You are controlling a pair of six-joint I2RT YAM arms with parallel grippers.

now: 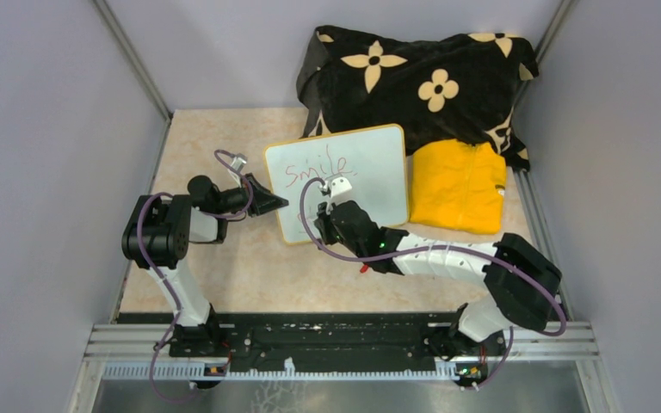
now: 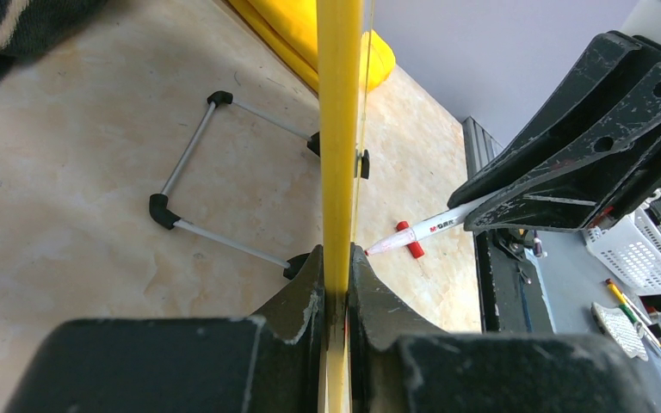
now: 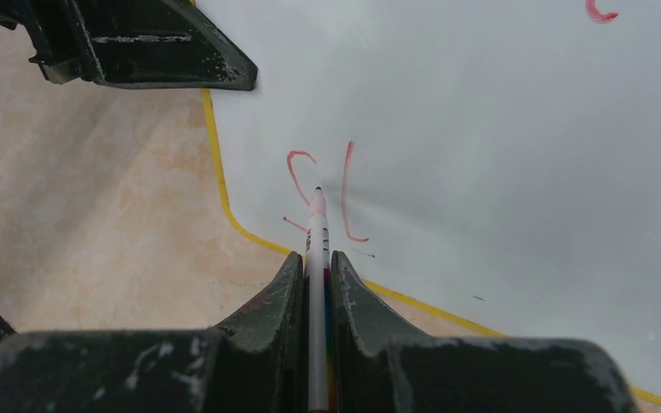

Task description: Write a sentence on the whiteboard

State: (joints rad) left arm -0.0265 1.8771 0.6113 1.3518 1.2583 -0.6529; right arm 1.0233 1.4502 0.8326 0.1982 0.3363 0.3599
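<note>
The whiteboard (image 1: 370, 163) stands tilted on the beige table, yellow-framed. "Smile" (image 1: 314, 163) is written in red across its top. My left gripper (image 1: 268, 202) is shut on the board's left frame edge (image 2: 339, 129), the jaws pinching it from both sides. My right gripper (image 3: 316, 258) is shut on a white marker (image 3: 317, 228). Its tip touches the board's lower left, between two fresh red strokes (image 3: 345, 194). The red cap (image 2: 410, 240) lies on the table in front of the board.
A black blanket with cream flowers (image 1: 422, 77) is heaped behind the board. A folded yellow garment (image 1: 458, 185) lies to its right. The board's wire stand (image 2: 215, 172) rests on the table behind it. Grey walls close three sides.
</note>
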